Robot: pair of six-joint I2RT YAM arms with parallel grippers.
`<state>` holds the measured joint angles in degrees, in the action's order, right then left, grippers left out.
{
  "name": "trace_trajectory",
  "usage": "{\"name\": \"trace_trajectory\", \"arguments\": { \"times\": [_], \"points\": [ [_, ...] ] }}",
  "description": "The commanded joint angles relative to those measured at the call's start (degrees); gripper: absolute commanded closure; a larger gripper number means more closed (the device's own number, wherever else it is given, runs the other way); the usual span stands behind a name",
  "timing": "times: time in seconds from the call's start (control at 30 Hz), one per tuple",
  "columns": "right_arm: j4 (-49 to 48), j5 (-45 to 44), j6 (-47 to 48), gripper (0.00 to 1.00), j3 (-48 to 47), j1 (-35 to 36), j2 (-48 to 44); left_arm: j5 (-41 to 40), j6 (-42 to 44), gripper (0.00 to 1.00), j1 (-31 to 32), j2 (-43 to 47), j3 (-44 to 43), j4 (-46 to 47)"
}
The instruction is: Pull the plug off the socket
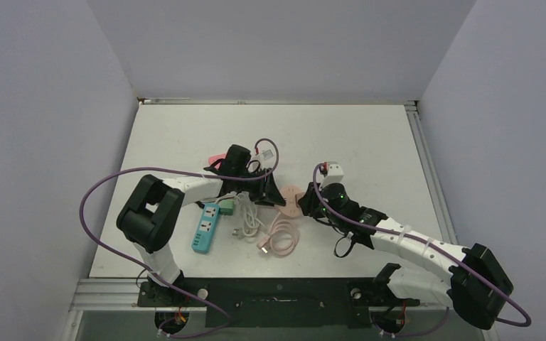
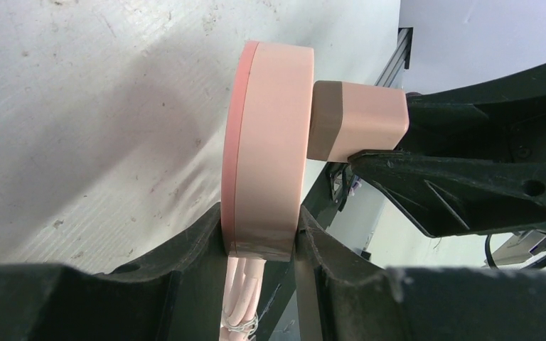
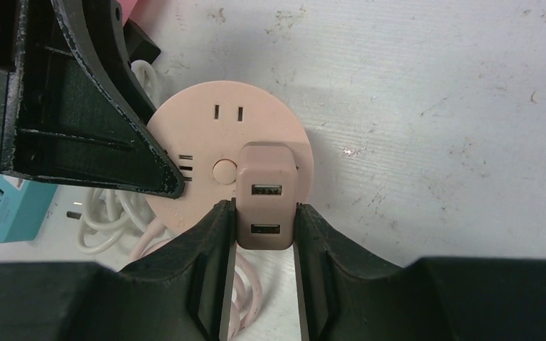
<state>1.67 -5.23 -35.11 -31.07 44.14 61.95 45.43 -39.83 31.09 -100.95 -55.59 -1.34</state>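
Above the worktop [image 1: 370,142], the left pincer [image 2: 259,231] is closed tight across the rim of the round pink socket [image 2: 270,128] at mid-table, while the right pincer [image 3: 264,213] squeezes both sides of the pink plug [image 3: 265,177], which sits seated in the socket's face.

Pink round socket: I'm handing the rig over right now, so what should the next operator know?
Left gripper: shut on the rim of the round pink socket, which is held up off the table.
Right gripper: shut on the pink plug, which is seated in the socket's face.
Done: both grips set.
To do: pull the plug straight off while the socket is held.
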Motion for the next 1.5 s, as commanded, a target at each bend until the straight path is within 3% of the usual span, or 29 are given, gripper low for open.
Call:
{"name": "trace_trajectory", "arguments": {
  "times": [0.0, 0.27, 0.4, 0.67, 1.07, 1.13, 1.3, 1.47],
  "points": [
    [0.8, -4.1, -0.7, 0.95, -5.0, 3.3, 1.6, -6.4, 0.5, 1.00, -2.4, 1.1, -0.2, 0.0],
    [5.7, -9.0, -2.5, 0.95, -11.8, 4.9, 6.6, -7.8, 2.2, 1.00, -1.8, 0.9, -1.0, -2.4],
    [4.6, -4.9, -1.6, 0.95, -12.5, 1.7, 6.7, -7.7, 2.5, 1.00, -1.7, 1.0, -1.2, -2.7],
    [1.2, 10.5, 0.0, 0.95, -9.3, -11.1, 6.4, -7.6, 2.8, 1.00, -1.7, 1.0, -1.5, -3.1],
    [2.8, 10.2, 1.3, 0.95, -8.7, -12.5, 4.3, -8.9, 3.0, 0.99, -1.8, 0.4, -2.0, -4.2],
    [2.5, 10.2, 1.1, 0.95, -8.3, -12.5, 4.2, -10.4, 3.6, 0.91, -1.9, 0.0, -2.6, -5.8],
    [2.0, 10.4, 0.8, 0.95, -7.6, -12.5, 4.0, -12.7, 5.1, 0.54, -2.0, -1.3, -4.2, -9.3],
    [2.0, 10.2, 1.2, 0.95, -7.2, -12.5, 3.5, -15.2, 6.8, 0.36, -2.0, -0.3, -5.1, -11.4]
  ]
}}
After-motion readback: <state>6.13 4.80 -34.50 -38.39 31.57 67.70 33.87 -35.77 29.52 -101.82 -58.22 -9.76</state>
